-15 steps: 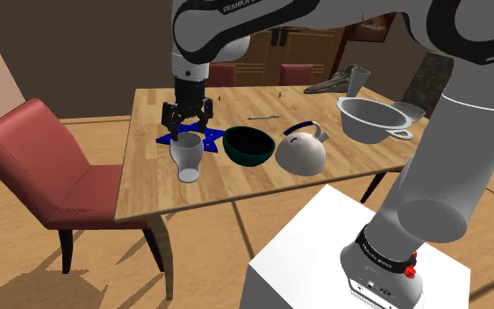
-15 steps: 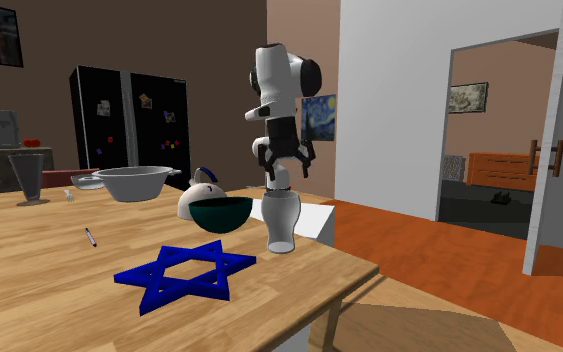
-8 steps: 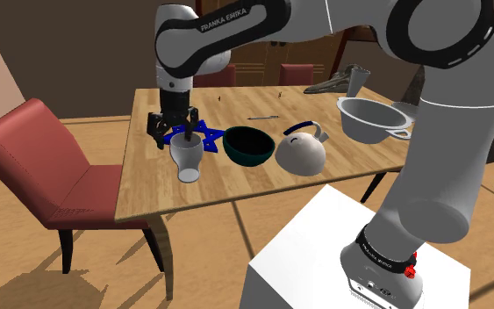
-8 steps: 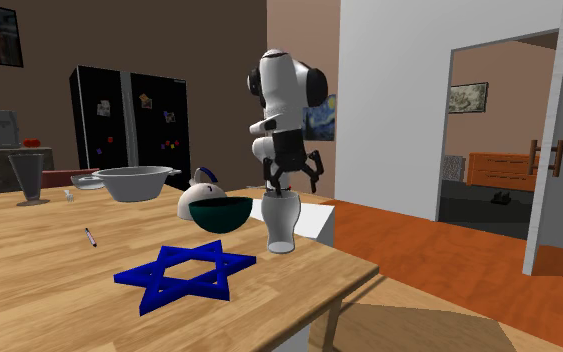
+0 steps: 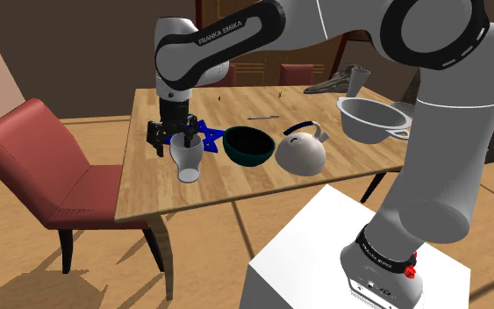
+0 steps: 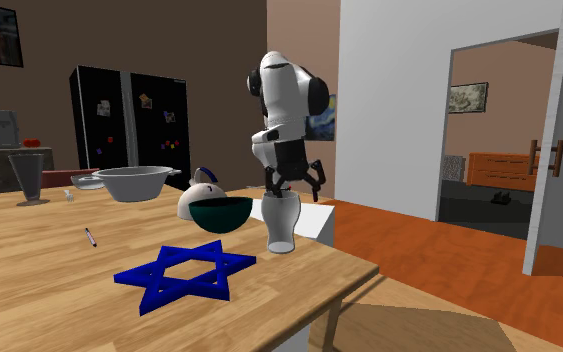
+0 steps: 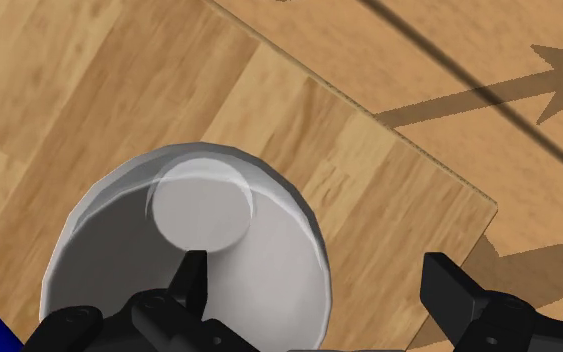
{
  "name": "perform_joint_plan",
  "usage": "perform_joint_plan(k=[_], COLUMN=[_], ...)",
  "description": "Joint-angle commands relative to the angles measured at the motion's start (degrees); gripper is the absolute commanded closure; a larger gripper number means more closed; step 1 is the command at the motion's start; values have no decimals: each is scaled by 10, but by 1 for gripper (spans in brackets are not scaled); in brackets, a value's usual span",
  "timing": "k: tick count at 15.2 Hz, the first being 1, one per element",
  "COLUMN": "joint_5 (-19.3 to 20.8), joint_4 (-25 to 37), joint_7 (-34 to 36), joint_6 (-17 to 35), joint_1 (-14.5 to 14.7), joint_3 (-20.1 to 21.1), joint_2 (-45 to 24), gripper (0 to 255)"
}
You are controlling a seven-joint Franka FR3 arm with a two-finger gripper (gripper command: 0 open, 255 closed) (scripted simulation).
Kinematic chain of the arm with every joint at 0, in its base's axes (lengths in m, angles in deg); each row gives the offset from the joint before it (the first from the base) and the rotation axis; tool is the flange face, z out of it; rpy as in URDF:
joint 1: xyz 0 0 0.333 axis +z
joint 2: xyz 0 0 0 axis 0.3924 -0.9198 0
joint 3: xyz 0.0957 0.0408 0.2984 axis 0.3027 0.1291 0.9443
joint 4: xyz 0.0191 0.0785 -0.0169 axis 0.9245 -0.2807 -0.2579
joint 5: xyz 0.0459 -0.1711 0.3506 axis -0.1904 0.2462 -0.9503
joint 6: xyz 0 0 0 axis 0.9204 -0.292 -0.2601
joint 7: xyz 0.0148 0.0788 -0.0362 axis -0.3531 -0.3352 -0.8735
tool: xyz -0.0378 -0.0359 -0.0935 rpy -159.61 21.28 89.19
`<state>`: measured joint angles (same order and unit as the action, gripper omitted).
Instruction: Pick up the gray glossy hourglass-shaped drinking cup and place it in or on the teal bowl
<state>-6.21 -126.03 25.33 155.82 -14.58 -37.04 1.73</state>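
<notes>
Grey cup [image 5: 188, 158] stands upright on the surface [image 5: 148, 189], just beside the teal bowl [image 5: 247, 147]. Jaws apart, straddling its rim, seemingly not touching. Rigid, glossy, likely slippery: clamp the rim wall.

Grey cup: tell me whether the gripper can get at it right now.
Probably yes. The open gripper is right over the cup, one finger seemingly inside the rim, the other outside its wall, with nothing between them but that wall.
</notes>
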Motion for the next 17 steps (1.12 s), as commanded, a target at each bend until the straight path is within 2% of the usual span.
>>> perform_joint_plan(k=[1, 3, 4, 13, 17], joint_5=[0, 0, 0, 0, -1], joint_4=[0, 0, 0, 0, 16], joint_7=[0, 0, 0, 0, 2], joint_6=[0, 0, 0, 0, -27], joint_1=[0, 0, 0, 0, -1], joint_3=[0, 0, 0, 0, 1], joint_2=[0, 0, 0, 0, 11], gripper=[0, 0, 255, 255, 255])
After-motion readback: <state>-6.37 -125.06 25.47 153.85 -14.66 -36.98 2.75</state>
